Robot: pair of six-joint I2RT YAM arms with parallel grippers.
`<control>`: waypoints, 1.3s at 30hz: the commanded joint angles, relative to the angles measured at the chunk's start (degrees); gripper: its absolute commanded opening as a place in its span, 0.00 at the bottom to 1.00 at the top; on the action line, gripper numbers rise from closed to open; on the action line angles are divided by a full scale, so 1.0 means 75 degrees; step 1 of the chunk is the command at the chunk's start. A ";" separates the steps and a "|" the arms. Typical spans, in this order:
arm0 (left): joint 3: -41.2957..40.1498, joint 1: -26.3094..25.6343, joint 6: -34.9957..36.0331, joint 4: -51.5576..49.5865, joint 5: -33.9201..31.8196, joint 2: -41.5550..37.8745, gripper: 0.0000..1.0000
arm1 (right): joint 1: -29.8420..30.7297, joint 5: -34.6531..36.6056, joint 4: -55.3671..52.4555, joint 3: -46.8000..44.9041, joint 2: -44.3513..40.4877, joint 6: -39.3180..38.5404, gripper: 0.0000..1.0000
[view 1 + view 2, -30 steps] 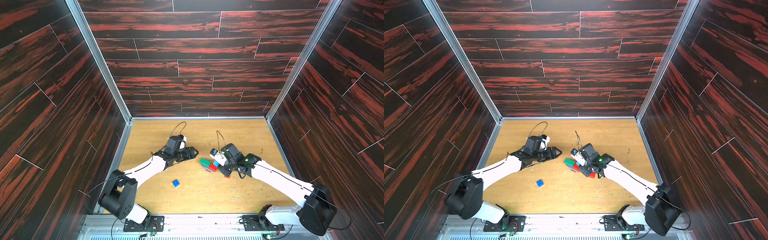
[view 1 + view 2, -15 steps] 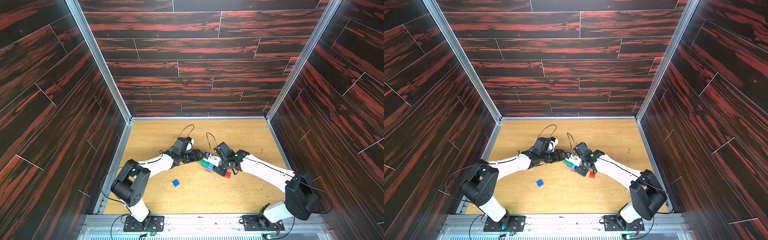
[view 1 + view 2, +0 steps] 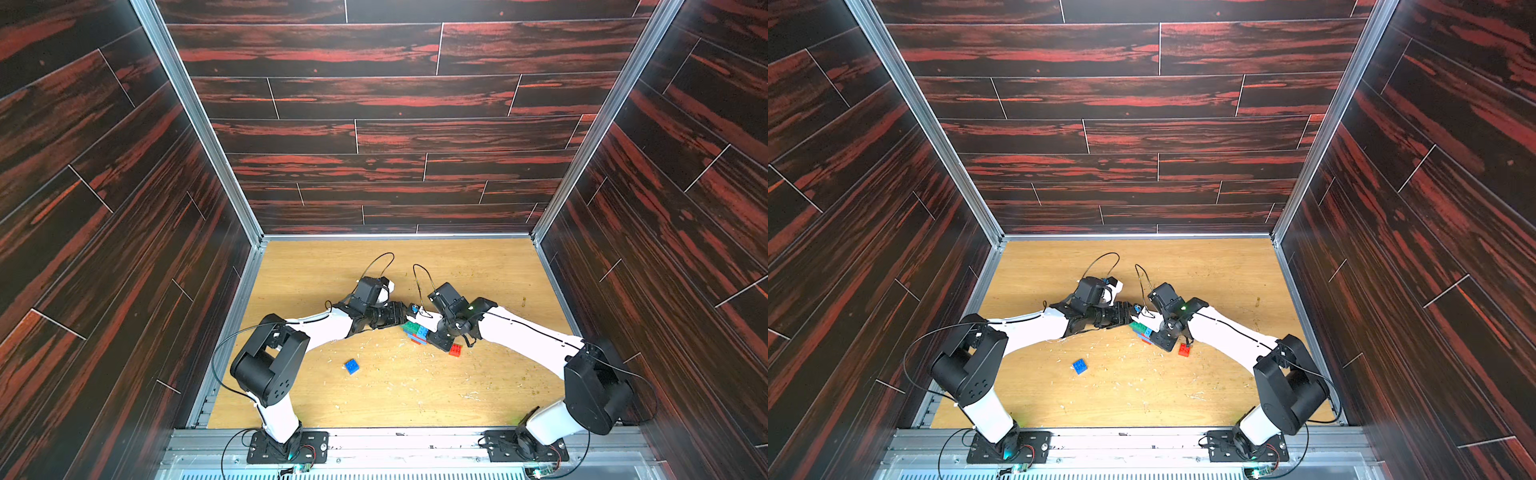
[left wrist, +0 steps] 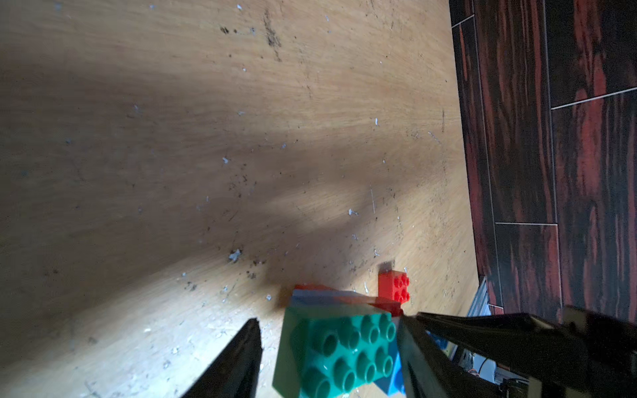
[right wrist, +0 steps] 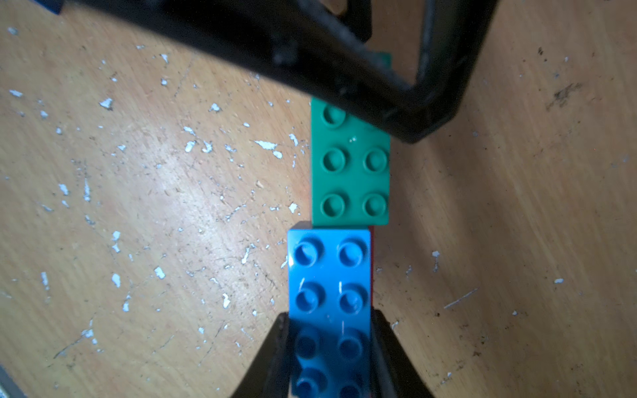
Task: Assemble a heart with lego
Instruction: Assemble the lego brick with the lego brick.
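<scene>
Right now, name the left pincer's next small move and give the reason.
Probably close the left pincer onto the green brick. Its jaws straddle that brick, with a gap showing on one side. The right pincer clamps the adjoining light-blue brick, so the cluster would then be held at both ends for pressing.

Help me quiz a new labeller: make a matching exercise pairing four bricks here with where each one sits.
Things:
1 green brick
2 light-blue brick
3 red square brick
4 dark-blue square brick

Places:
A alone on the table, apart from both arms
B clamped by the right gripper
C between the open jaws of the left gripper
D loose on the table beside the right gripper

Pairs: 1-C, 2-B, 3-D, 4-A
</scene>
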 commanded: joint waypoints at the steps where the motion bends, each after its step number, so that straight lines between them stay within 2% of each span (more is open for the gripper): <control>1: 0.0042 -0.0048 0.0034 0.0124 0.0103 -0.0057 0.64 | -0.0154 -0.0248 -0.0159 0.0217 0.0216 0.0231 0.00; 7: -0.0016 -0.0065 0.0134 -0.0029 0.0013 -0.0045 0.60 | -0.0397 -0.0854 -0.0190 0.0320 0.0282 0.0331 0.00; 19: 0.0044 -0.0094 0.0265 -0.0210 0.0127 -0.0022 0.57 | -0.0527 -0.1018 -0.0231 0.0273 0.0876 0.0587 0.02; 22: 0.0061 -0.0094 0.0323 -0.0330 0.0089 -0.0022 0.56 | -0.0581 -0.0965 -0.0245 0.0382 0.0936 0.0713 0.07; 27: 0.0085 -0.0095 0.0360 -0.0390 0.0057 -0.0022 0.56 | -0.0612 -0.0814 -0.0245 0.0506 0.0864 0.0847 0.24; 31: 0.0117 -0.0094 0.0404 -0.0454 0.0004 -0.0028 0.56 | -0.0617 -0.0585 -0.0183 0.0566 0.0789 0.0931 0.33; 39: 0.0186 -0.0094 0.0489 -0.0637 -0.0096 -0.0022 0.56 | -0.0623 -0.0827 0.0197 0.0490 0.0054 0.0897 0.54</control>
